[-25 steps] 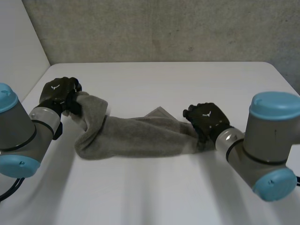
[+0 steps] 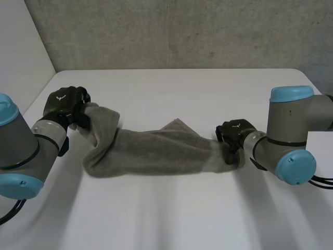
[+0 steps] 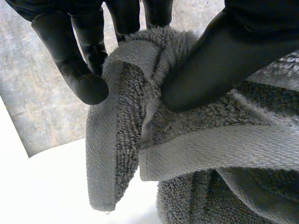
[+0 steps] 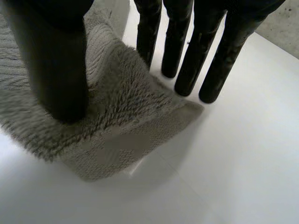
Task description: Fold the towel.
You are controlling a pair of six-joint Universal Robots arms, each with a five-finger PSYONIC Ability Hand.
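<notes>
On the table [image 2: 166,208] the towel [image 2: 156,151] is pinched at one end by left hand [image 2: 65,107] while right hand [image 2: 234,133] is still closing on the other; tension should be kept even.

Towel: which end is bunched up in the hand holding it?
The end in the left hand: the towel is gathered into thick folds under its thumb. The right hand is still closing on a flat corner instead.

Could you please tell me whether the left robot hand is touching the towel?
Touching. The left wrist view shows the left robot hand pinching a fold of the towel between thumb and fingers.
</notes>
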